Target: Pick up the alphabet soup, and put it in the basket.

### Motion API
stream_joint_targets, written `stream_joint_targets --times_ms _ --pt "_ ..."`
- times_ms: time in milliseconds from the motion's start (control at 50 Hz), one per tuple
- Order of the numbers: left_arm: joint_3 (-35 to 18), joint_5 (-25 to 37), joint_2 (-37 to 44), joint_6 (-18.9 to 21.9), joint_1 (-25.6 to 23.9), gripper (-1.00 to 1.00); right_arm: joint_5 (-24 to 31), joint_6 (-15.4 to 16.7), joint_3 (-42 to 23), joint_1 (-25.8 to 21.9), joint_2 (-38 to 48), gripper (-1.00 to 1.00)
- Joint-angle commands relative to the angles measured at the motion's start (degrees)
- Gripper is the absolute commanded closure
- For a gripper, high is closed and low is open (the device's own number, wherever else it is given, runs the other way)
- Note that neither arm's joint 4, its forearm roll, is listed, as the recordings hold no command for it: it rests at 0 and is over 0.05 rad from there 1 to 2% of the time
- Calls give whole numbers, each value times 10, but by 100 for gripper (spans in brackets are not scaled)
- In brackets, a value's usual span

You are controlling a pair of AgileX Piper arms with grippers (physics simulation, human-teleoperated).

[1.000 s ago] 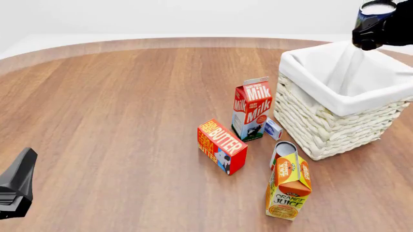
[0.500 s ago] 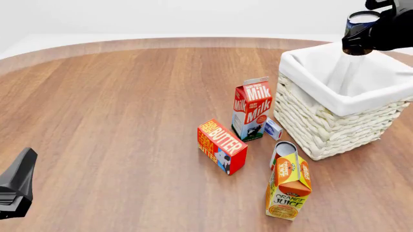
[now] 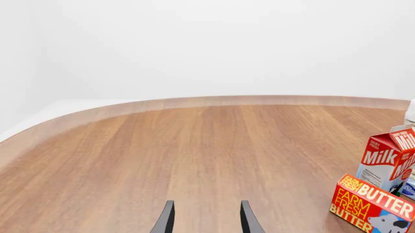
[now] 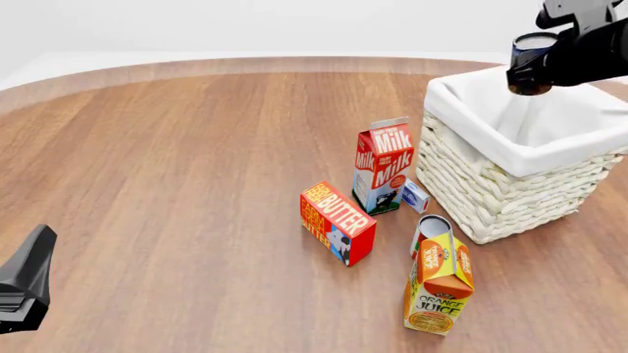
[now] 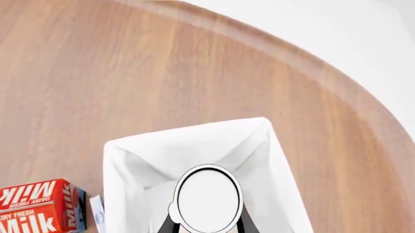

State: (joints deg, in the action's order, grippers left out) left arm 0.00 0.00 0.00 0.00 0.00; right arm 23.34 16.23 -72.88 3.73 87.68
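your left gripper (image 4: 25, 283) idles at about eight o'clock on the table (image 4: 196, 147), its fingers parted with nothing between them, well apart from everything that matters. moving rightward past the butter box (image 4: 336, 220), the milk carton (image 4: 383, 165), the red-and-white can (image 4: 430, 229) and the orange juice carton (image 4: 437, 283), you reach the basket (image 4: 510, 184) at about two o'clock. above it your right gripper (image 4: 534, 70) is clenched on the alphabet soup (image 4: 533, 45), which hangs in the air over the basket's lined opening. in the right wrist view the can's pale end (image 5: 209, 199) faces the camera with the fingers on either side of it, so its long axis runs along the fingers and points down into the white lining (image 5: 162, 160). the basket interior lies straight beyond the can, though it seems nearer the twelve o'clock side of the opening than the middle. judging by this, the right arm needs only to lower and let go; watch that the can clears the rim.
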Motion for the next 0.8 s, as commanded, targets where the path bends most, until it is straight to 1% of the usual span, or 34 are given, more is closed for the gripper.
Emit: stream_joint_targets --times_ms 20,300,640,700,800 --pt "0 0 0 0 0 -100 -3 -10 -7 2 16 100" --pt "0 0 0 0 0 -100 -14 -13 6 5 38 100" --pt "0 0 0 0 0 -100 -13 -7 8 6 61 100" --pt "0 0 0 0 0 -100 -13 -1 9 15 63 100" --pt "0 0 0 0 0 -100 -10 0 7 15 65 100"
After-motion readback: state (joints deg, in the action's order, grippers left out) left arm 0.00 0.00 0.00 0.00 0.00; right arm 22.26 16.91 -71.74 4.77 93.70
